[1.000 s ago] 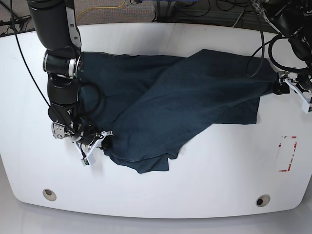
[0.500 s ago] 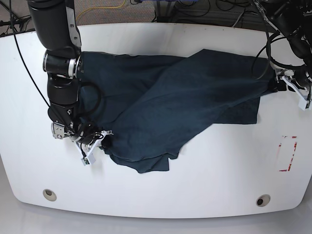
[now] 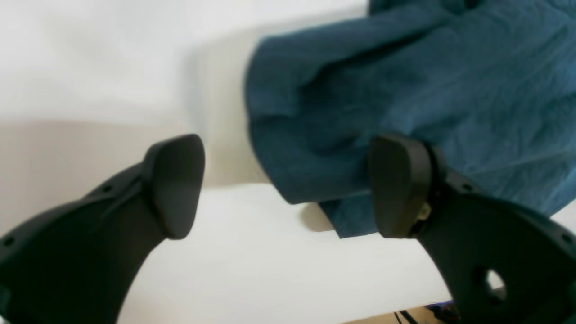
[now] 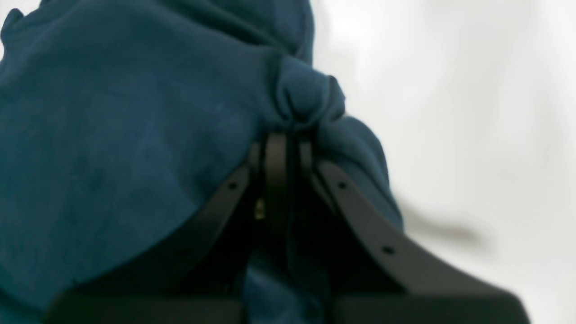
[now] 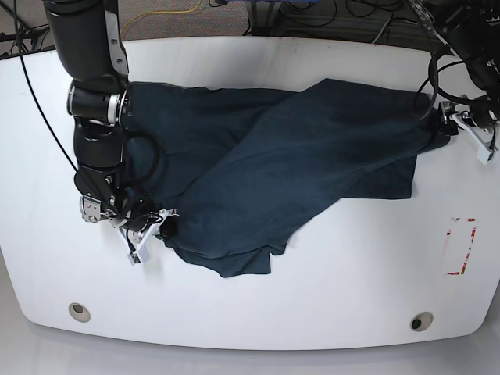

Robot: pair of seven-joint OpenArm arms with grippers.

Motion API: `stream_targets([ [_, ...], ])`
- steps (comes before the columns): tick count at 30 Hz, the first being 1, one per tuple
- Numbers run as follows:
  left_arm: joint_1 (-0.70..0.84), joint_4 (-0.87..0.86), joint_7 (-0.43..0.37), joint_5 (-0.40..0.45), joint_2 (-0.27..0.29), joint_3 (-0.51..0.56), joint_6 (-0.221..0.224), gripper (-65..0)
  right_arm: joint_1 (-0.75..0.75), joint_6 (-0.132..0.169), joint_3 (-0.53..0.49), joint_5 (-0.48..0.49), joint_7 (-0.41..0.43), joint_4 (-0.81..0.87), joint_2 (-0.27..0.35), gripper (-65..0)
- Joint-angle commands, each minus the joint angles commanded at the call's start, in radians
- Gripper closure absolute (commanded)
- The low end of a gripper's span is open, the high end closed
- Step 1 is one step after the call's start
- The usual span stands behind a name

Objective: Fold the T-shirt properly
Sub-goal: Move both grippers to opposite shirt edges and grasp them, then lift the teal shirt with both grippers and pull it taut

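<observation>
The T-shirt [image 5: 273, 164] lies spread but rumpled across the middle of the white table [image 5: 351, 266], one dark flap thrown diagonally over the rest and a loose corner bunched toward the near left. No clean fold with squared edges shows anywhere, so the folding looks barely begun: the cloth is being gathered or straightened rather than stacked.

The right gripper [image 4: 281, 148], at the near left of the base view, has its jaws pressed together on a small knot of fabric, which puckers just above the tips. The left gripper [image 3: 288, 184], at the far right edge of the table, has its jaws spread wide. The shirt's edge [image 3: 315, 189] hangs between and beyond them, close to one finger [image 3: 396, 184], but nothing is pinched there.

What is left, by my reading, is nearly everything: take hold on the right side, pull the shirt flat, smooth the overlapping flap, then bring sleeves and hem in to make a tidy rectangle.
</observation>
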Motion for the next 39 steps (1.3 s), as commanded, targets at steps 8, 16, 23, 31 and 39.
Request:
stream_targets([
  [8,-0.026,0.000,-0.014,-0.002,0.021,0.068,0.000,-52.5,-0.015,0.000,0.000,0.000,0.002,0.000,-0.003,0.0],
  [16,-0.034,0.000,-0.012,0.000,0.029,0.078,0.002,-52.2,-0.020,0.000,0.002,0.000,0.002,0.000,-0.003,0.0],
  [23,-0.035,-0.003,-0.012,0.005,0.028,0.140,0.002,-34.7,-0.020,0.000,0.002,0.002,0.000,0.000,0.000,0.0],
  [31,-0.035,0.003,-0.014,0.005,0.029,0.176,0.008,-14.3,-0.025,0.000,0.002,0.002,-0.014,0.072,-0.003,0.0],
  [39,-0.040,0.008,-0.054,0.003,0.021,0.161,0.008,0.0,-0.100,0.000,0.003,0.003,-0.184,0.338,-0.006,0.0],
])
